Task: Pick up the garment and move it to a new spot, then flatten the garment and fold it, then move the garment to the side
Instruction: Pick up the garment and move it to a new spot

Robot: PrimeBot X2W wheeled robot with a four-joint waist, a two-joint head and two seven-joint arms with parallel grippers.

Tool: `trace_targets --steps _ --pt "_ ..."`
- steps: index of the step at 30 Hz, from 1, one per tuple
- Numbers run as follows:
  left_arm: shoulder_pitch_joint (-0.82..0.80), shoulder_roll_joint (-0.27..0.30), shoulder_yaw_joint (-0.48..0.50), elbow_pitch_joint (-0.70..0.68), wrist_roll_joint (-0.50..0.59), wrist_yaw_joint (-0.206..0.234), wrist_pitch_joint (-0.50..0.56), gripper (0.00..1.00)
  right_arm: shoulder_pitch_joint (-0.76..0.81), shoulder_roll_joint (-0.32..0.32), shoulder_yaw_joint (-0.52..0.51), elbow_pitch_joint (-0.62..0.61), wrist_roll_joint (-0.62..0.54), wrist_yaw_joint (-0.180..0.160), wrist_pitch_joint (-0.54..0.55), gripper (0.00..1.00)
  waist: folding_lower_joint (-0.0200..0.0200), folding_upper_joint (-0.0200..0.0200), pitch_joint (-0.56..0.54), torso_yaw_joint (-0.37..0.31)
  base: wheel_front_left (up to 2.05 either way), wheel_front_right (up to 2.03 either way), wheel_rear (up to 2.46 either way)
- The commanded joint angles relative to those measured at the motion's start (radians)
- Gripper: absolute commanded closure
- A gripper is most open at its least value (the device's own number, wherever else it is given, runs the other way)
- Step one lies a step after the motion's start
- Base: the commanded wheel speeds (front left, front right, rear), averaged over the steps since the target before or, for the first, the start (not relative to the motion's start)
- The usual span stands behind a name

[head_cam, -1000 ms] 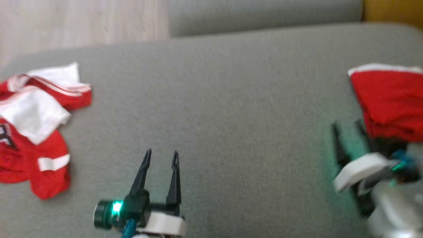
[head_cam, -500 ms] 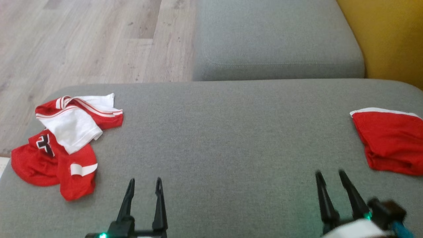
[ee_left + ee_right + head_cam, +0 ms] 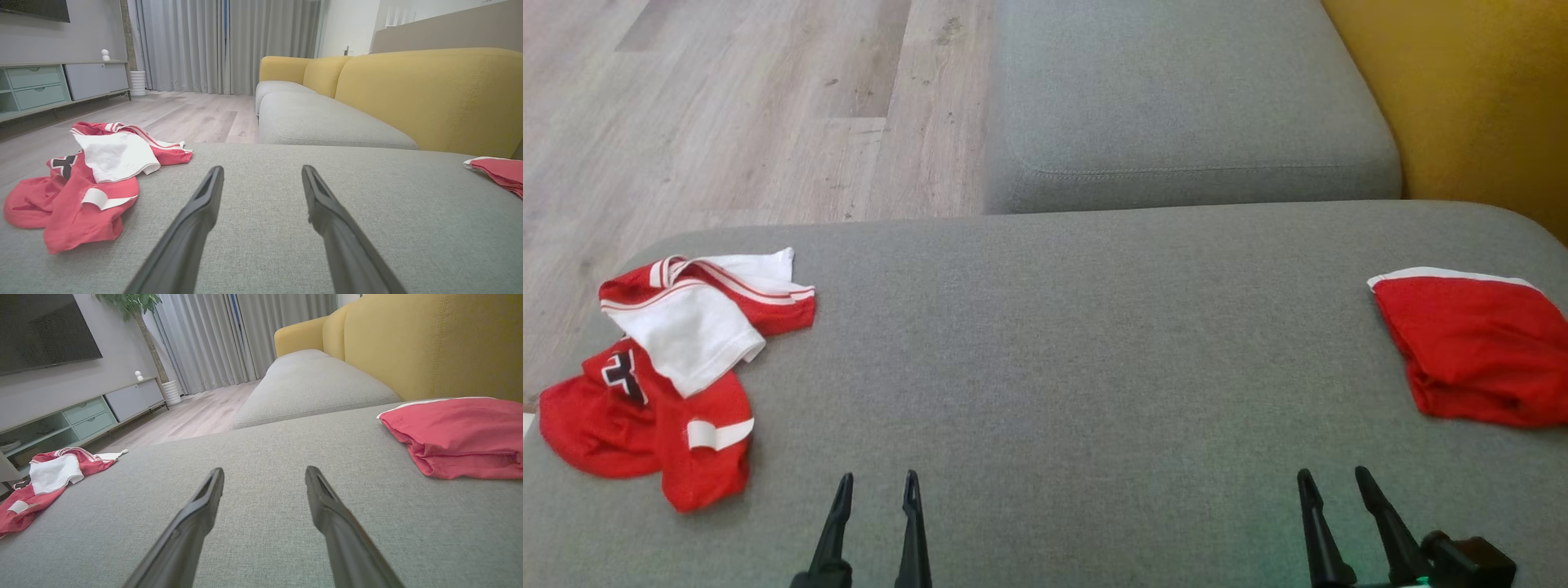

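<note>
Garment (image 3: 678, 371) lies left of both jaws.

A grey-cushioned sofa (image 3: 1094, 327) with yellow backrests (image 3: 429, 94) stands on pale wood flooring (image 3: 727, 106), with grey curtains (image 3: 204, 45) and a low cabinet (image 3: 41, 85) beyond.

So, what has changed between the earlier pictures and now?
The head camera moved, shifting the whole view. The right hand drew back from the folded red garment toward the robot and is now apart from it; the left hand drew back too. Nothing was grasped or released: both hands are open and empty. It and the crumpled red and white garment lie unchanged on the grey cushion.
</note>
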Motion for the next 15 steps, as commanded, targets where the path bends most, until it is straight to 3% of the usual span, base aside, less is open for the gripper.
trace_targets --steps 1,9,15 --pt "-0.041 -0.003 0.038 -0.028 0.006 -0.003 -0.01 0.0 -0.037 -0.01 0.022 -0.031 -0.003 -0.001 -0.014 0.0 0.0 0.0 0.0 -0.001 0.0 0.0 0.0" --pt "-0.044 -0.003 0.03 -0.018 0.005 -0.005 -0.01 0.0 -0.036 -0.018 0.023 -0.028 0.008 -0.001 -0.014 0.0 0.0 0.0 -0.009 0.006 0.0 0.0 0.0" --pt "-0.046 -0.003 0.03 -0.013 0.013 -0.01 -0.01 0.0 -0.029 -0.022 0.038 -0.029 0.016 -0.001 -0.014 0.0 0.0 0.0 -0.012 0.048 0.0 0.0 0.0"
